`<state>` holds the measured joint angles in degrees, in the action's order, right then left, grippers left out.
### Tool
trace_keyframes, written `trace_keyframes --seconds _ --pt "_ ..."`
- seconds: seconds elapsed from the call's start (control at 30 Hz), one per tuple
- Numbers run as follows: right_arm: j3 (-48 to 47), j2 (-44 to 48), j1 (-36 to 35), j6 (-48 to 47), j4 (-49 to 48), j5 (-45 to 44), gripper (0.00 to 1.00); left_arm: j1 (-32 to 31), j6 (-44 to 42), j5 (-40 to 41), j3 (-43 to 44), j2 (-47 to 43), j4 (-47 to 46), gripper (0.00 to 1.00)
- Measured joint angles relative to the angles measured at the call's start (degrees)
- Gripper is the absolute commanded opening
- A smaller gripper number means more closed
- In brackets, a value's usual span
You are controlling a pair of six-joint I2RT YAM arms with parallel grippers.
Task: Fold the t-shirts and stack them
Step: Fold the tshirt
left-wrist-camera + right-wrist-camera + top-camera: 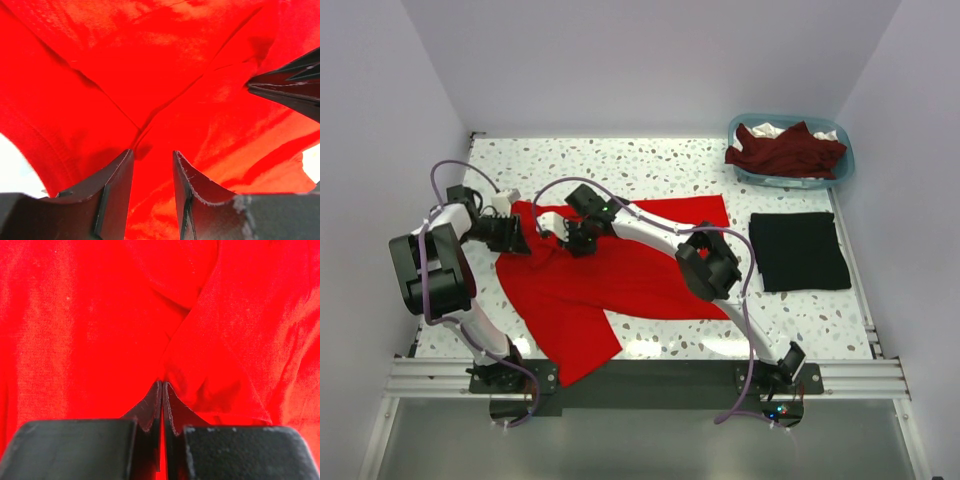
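On the table's right side: black t-shirt (800,250) lies folded flat; I count it done.
Basket (848,160): maroon t-shirt (785,152) heaped inside, unfolded.
Red t-shirt (620,280): rumpled at centre-left, not yet folded.
Left gripper (152,152): jaws partly open just over the red cloth.
Right gripper (162,384): clenched, pinching a red crease.
Remaining, as I judge: fold the rest, stack all.

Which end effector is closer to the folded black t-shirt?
Right. The right end effector sits on the red t-shirt, left of the black t-shirt; the left end effector is farther left.
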<state>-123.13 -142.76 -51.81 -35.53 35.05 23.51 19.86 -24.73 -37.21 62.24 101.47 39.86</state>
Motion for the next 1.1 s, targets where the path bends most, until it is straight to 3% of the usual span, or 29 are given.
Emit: trace_keyframes --seconds 0.27,0.43,0.77,1.1 --pt "0.00 0.00 0.11 0.02 -0.02 0.28 0.00 -0.13 0.09 1.95 -1.51 0.00 -1.42 0.35" --pt "0.00 0.07 0.26 0.02 0.04 0.61 0.00 -0.57 0.11 1.68 -1.60 0.00 -1.92 0.01" --pt "0.24 1.60 1.75 -0.07 1.46 2.58 0.00 -0.81 -5.60 -4.13 -1.64 -4.85 1.84 0.00" --pt "3.76 7.06 4.66 -3.15 4.26 5.29 0.00 -4.50 -19.32 -9.03 -5.38 -9.73 11.58 0.00"
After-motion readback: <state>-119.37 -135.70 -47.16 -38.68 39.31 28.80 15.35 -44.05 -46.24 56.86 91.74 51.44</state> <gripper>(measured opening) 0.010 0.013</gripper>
